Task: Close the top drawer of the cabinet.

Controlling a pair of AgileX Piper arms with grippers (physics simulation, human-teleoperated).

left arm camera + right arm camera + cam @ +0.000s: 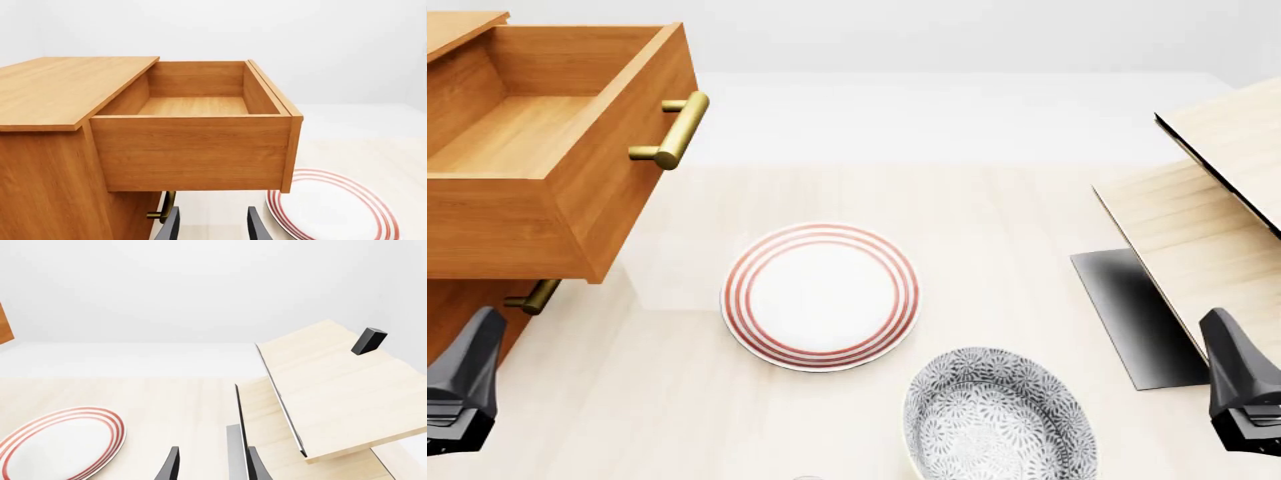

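At the far left of the surface [988, 210] stands the cabinet [457, 310], cut off by the picture's edge. Its top drawer [554, 150] is pulled far out and has nothing inside. A brass handle [678, 130] sits on the drawer front. Below it, a lower handle [534, 296] peeks out, partly hidden.

Near the middle lies a red-ringed plate [819, 296]. A grey patterned bowl [998, 420] sits nearer, cut off at the bottom. Pale wood furniture [1214, 220] fills the right side.

The left pincer [213, 225] has its fingers apart, holding nothing. The right pincer [212, 465] is the same.
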